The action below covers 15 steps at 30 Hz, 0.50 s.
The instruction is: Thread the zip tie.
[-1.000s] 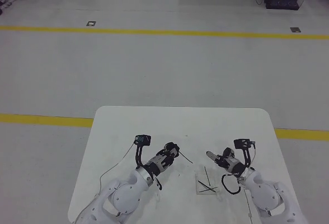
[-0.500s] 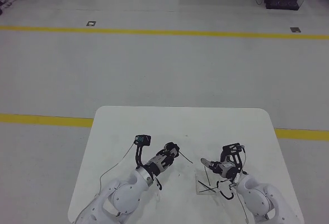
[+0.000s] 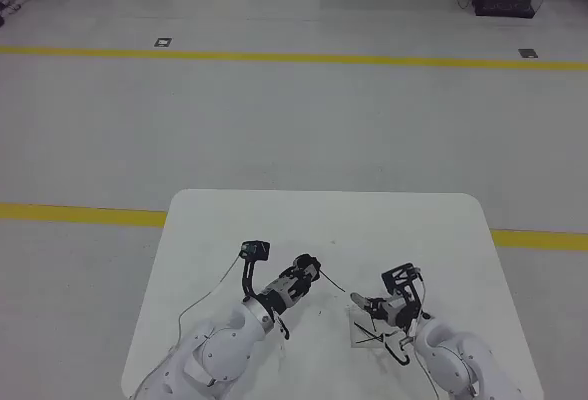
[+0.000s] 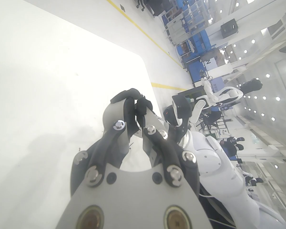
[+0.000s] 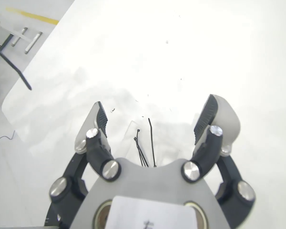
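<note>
Right pincer [image 5: 155, 106] spread above spare zip ties [image 5: 152, 141]; left pincer [image 4: 136, 101] clamped on zip tie [image 3: 331, 281].
Light, springy, slick: I'd grip near the tail.

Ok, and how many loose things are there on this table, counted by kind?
Zip ties: 4 (3 loose ties on the sheet, 1 held tie in the shut fingers of the left gripper)
Clear sheet: 1
Total: 5
</note>
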Tool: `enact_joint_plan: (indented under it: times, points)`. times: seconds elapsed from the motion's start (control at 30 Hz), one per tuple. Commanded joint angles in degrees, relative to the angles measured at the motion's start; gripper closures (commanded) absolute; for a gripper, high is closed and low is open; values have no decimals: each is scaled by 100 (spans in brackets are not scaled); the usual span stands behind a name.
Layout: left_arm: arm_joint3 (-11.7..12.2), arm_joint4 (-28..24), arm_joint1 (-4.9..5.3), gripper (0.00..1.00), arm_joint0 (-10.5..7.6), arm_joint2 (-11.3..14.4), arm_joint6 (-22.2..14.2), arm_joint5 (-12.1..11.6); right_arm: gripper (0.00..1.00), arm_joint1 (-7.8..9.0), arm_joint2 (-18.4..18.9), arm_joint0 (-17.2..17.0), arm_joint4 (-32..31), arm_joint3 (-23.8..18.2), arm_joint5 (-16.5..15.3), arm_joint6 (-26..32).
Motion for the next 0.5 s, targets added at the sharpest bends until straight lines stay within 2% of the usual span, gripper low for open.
enact_joint_plan:
  times: [0.0, 0.07, 0.2, 0.33, 0.47]
  points:
    - [0, 0, 0, 100, 0, 0, 0, 0, 65, -5, -15, 8, -22, 33, 71, -14]
    - [0, 0, 0, 100, 0, 0, 0, 0, 71, -7, -24, 7, -30, 56, 66, -35]
    - [0, 0, 0, 100, 0, 0, 0, 0, 71, 1, -34, -66, -202, 8, 81, -94]
    - [0, 0, 0, 100, 0, 0, 0, 0, 64, 0, -90, -117, -334, -62, 133, -52]
    - [0, 0, 0, 100, 0, 0, 0, 0, 62, -20, -225, -38, -535, -66, 332, 60]
